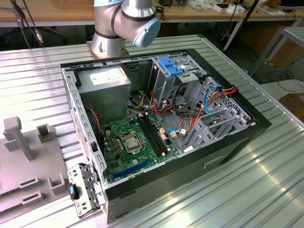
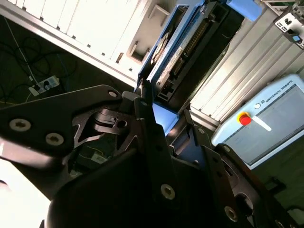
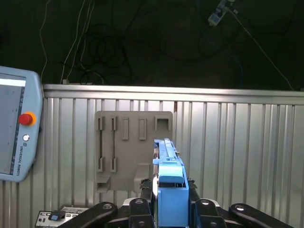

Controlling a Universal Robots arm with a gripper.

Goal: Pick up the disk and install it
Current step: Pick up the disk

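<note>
My gripper (image 3: 170, 202) is shut on the disk (image 3: 168, 183), a flat drive framed by bright blue rails that I see edge-on between the black fingers (image 3: 142, 211). In the second wrist view the disk (image 2: 173, 52) sticks out past the gripper (image 2: 164, 116), showing its grey metal face and connector edge. It hangs in the air above the ribbed metal table (image 3: 237, 142), over a grey fixture plate (image 3: 133, 147). The arm's base (image 1: 118, 23) stands behind the open computer case (image 1: 156, 123) in the exterior view.
Inside the case are a grey drive cage topped by a blue bracket (image 1: 171, 66), a power-supply box (image 1: 104, 78), a motherboard (image 1: 133, 142) and loose cables. The grey fixture plate (image 1: 23, 161) lies at the exterior view's left. A teach pendant (image 3: 14, 128) rests on the table.
</note>
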